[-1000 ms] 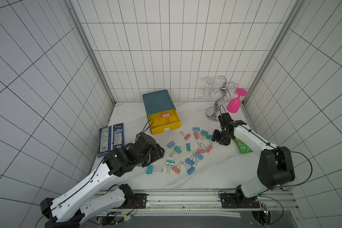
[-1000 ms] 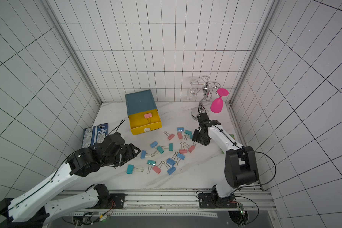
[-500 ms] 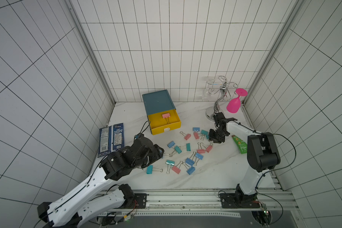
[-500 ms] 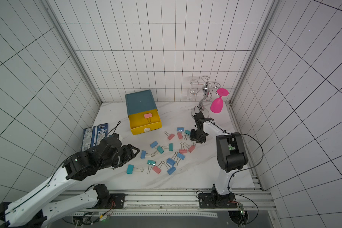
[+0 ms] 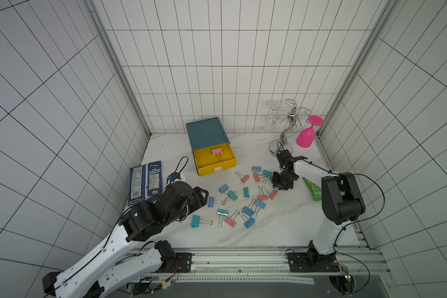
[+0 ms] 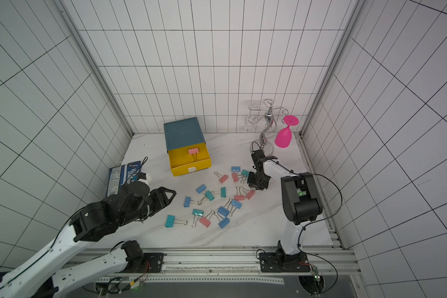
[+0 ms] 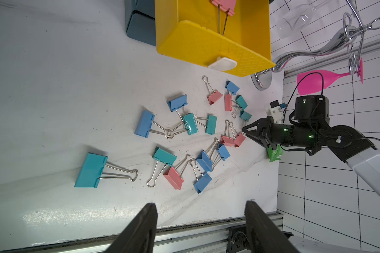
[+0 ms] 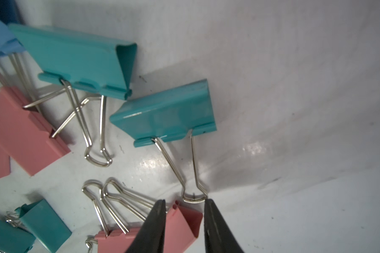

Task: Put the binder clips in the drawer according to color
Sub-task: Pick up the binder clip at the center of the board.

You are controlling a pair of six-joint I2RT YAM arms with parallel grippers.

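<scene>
My left arm point(image 5: 106, 245) lay low, reaching in from the near left corner with the wrist bent over. My left gripper point(image 5: 206, 199) hung above the surface, jaws set wide apart and empty; the left wrist view agreed. My right arm point(image 5: 309, 168) stood with elbow raised, forearm running toward the far side, wrist turned sharply down. My right gripper point(image 8: 184, 204) pointed at the surface, jaws only narrowly parted, tips close to it.
</scene>
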